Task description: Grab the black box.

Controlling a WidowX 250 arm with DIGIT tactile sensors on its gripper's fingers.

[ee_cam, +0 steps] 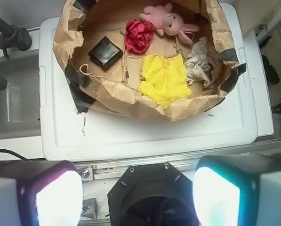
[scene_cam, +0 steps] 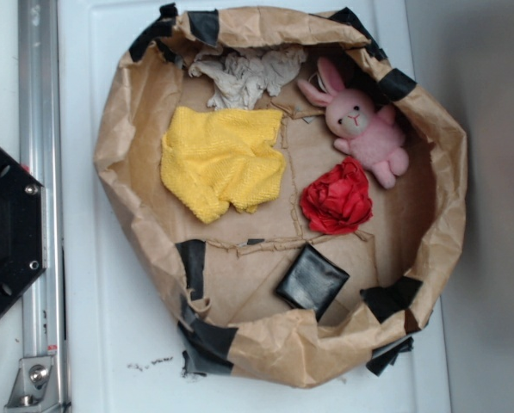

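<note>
The black box [scene_cam: 312, 280] is a small flat glossy square lying on the floor of a brown paper nest [scene_cam: 119, 146], near its lower rim, just below the red fabric flower [scene_cam: 337, 198]. In the wrist view the black box [ee_cam: 105, 52] lies far ahead at the upper left inside the nest. My gripper [ee_cam: 137, 197] is high above the robot base, far from the box. Its two fingers [ee_cam: 55, 197] stand wide apart with nothing between them. The gripper does not show in the exterior view.
In the nest lie a yellow cloth [scene_cam: 224, 159], a crumpled grey rag [scene_cam: 244, 73] and a pink plush rabbit [scene_cam: 360, 120]. The nest sits on a white lid [ee_cam: 145, 132]. The black hexagonal base plate [scene_cam: 7, 232] and a metal rail [scene_cam: 37, 86] are at the left.
</note>
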